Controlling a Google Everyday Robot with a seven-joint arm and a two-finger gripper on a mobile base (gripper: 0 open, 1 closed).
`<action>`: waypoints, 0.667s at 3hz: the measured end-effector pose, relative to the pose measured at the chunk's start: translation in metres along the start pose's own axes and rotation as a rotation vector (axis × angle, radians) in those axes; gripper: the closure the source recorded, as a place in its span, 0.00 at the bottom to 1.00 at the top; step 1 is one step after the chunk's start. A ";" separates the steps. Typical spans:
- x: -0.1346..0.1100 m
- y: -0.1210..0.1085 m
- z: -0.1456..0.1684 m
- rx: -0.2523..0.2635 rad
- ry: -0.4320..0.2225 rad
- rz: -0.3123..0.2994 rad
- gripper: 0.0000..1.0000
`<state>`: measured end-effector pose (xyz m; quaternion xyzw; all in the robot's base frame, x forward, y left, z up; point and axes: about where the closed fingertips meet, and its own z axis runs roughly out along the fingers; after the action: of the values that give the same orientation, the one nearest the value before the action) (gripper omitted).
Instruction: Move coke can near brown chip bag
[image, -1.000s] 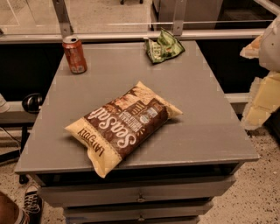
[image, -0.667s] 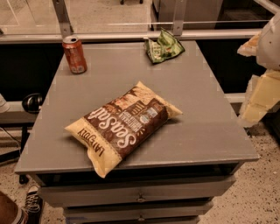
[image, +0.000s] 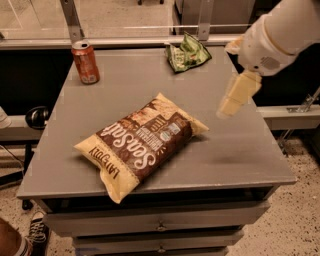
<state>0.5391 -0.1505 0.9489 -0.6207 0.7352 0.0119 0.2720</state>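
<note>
Above the table's right side hangs the gripper; it is released, not clenched. The can stands upright at the back-left corner, well apart. Best to cross high over the bag, then descend squarely around the can's middle.

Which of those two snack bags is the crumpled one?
The small green bag at the far edge of the table; the brown chip bag lies plump mid-table. The gripper hangs above its right side.

Lab: grey drawer cabinet, speckled floor, robot claw hovering over it
</note>
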 end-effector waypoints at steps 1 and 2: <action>-0.055 -0.044 0.048 0.042 -0.148 -0.054 0.00; -0.123 -0.080 0.085 0.121 -0.294 -0.076 0.00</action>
<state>0.6557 -0.0275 0.9529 -0.6220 0.6629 0.0478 0.4139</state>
